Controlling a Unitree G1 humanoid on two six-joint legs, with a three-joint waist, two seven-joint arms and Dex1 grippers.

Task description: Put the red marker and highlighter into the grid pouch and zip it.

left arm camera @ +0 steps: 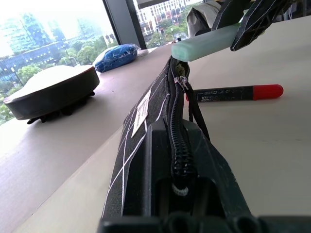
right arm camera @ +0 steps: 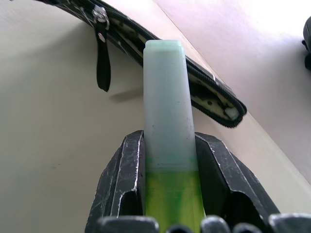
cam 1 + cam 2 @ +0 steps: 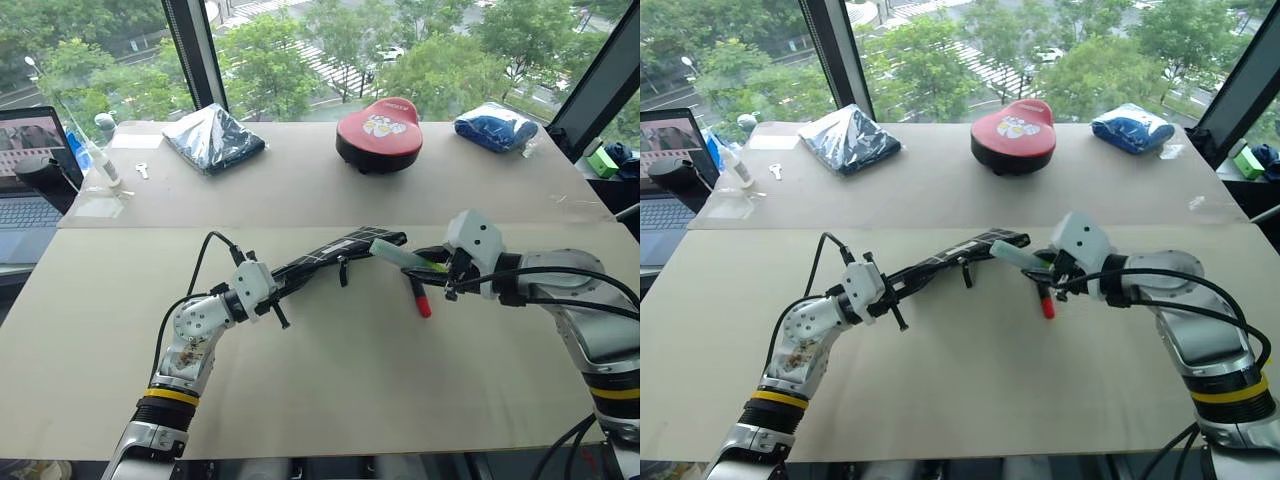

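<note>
We see the left gripper clamped on one end of the flat black fabric grid pouch with white grid lines, holding it raised off the pale beige tabletop with its zipper edge turned upward. In the left wrist view the black zipper runs away from the jaws along the top of the pouch, and the zipper pull strap hangs from the slider near the far end; a small white label sits on the gridded side.

The right gripper pinches the short stubby highlighter by its bright green body, the two black fingers pressed against its two sides. The pale whitish-mint cap points toward the free end of the pouch and lies just beside the pouch's open mouth; we cannot tell whether it touches the fabric.

The slim red marker, with a black barrel and a bright red end, lies flat on the tabletop just below the right gripper, apart from the pouch.

On the far table we note a dark shiny plastic-wrapped bundle, a round red cushion on a black base and a blue item in clear wrap. An open laptop stands at the left edge.
</note>
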